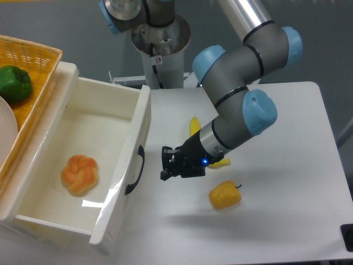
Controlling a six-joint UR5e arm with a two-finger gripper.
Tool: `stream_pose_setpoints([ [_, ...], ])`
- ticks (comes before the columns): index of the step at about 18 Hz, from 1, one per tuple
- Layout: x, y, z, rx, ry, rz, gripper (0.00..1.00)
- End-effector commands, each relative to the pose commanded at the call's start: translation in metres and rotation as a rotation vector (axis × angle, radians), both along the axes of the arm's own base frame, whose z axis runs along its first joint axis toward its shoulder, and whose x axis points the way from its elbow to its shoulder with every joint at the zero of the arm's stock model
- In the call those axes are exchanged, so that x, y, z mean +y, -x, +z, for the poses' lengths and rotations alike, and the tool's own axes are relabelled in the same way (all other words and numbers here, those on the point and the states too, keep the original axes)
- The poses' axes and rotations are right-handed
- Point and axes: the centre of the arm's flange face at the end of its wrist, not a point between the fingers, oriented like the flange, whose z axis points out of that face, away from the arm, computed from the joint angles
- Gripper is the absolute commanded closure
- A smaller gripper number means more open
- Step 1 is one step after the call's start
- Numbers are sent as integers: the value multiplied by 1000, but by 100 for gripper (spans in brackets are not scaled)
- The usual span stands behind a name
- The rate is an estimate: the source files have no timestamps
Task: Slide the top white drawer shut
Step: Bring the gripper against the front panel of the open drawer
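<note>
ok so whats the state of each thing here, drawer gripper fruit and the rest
top white drawer with the curved black handle: pulled open, orange bun inside
orange bun: lying on the drawer floor
black two-finger gripper: near the handle, holding nothing visible
yellow bell pepper: lying on the table
yellow banana: on the table, partly hidden by the arm
</note>
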Motion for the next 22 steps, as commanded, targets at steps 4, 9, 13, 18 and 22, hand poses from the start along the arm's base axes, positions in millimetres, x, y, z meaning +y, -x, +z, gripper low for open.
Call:
stream_pose_setpoints([
  [4,7,-19,-5,-9,16,-28,100],
  [9,15,-40,-4,-19,27,-56,100],
  [13,13,-46,-3,-33,38,-58,100],
  [18,11,-51,0,-33,38,-59,100],
  [22,15,-58,0,-33,38,-72,100],
])
